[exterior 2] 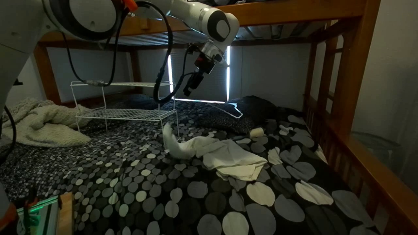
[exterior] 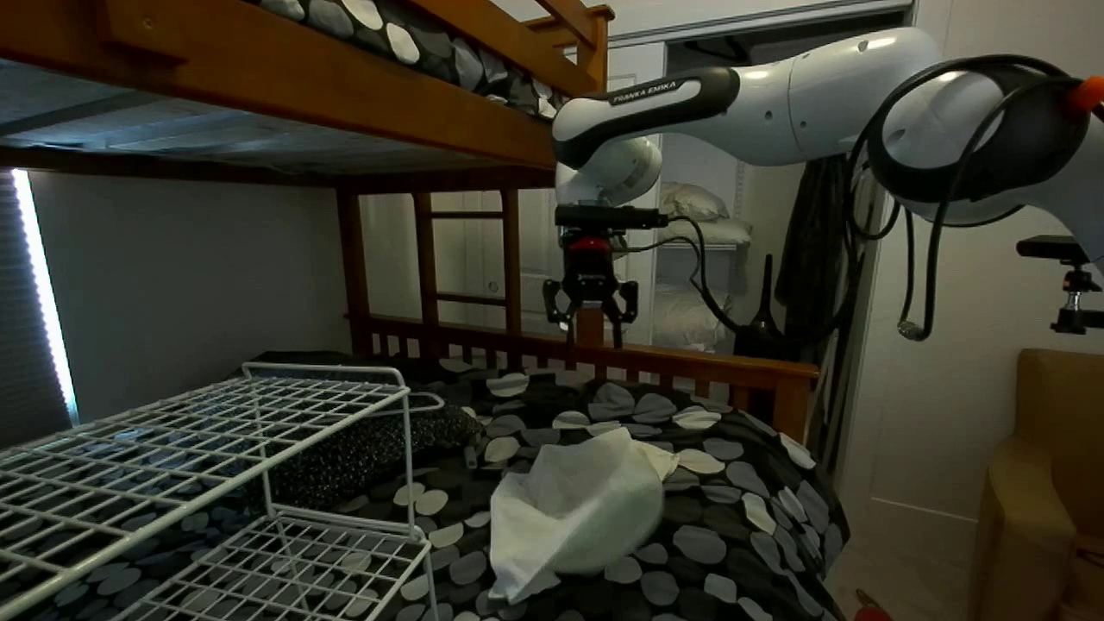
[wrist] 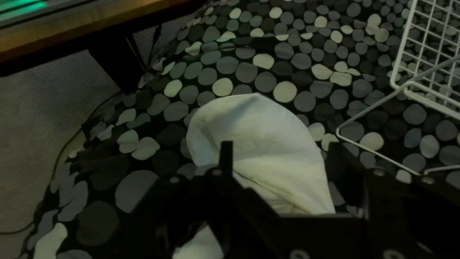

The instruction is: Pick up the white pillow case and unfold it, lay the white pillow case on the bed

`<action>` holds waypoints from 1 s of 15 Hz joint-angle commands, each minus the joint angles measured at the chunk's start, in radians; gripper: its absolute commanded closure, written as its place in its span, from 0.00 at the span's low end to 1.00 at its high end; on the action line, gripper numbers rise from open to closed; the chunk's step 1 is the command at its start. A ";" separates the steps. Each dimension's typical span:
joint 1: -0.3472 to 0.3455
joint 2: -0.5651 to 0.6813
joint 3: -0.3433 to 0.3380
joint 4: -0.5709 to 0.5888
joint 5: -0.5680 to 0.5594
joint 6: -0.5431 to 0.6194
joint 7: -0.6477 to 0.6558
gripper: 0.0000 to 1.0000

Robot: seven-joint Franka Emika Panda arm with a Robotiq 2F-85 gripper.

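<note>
White pillow case (exterior: 586, 509): down on the spotted lower bed (exterior 2: 130, 182), rumpled, one end curling upward!
Gripper (exterior: 593, 333): spread wide, hanging well above the case, and the wrist view catches that pale cloth below, framed right in the gap.
Wire rack (exterior 2: 127, 114): standing on the bed, near the raised end; whether they touch, cannot be told.
Dark cushion (exterior 2: 222, 122): lying behind the case in an exterior view.
Fleecy blanket (exterior 2: 49, 127): heaped beside the rack.

Arm (exterior: 776, 108) stretched out, wrist (exterior: 631, 168) bent; hand (exterior: 593, 335) slanting downward, fingers (wrist: 226, 156) spread apart.
</note>
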 commanded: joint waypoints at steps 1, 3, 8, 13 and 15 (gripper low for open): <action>0.047 -0.120 -0.144 -0.176 0.050 -0.056 -0.064 0.01; 0.081 -0.161 -0.217 -0.241 -0.009 -0.040 -0.070 0.00; 0.102 -0.243 -0.348 -0.332 -0.167 0.154 -0.032 0.00; 0.085 -0.294 -0.404 -0.355 -0.163 0.391 0.040 0.00; 0.089 -0.308 -0.408 -0.358 -0.161 0.497 0.086 0.00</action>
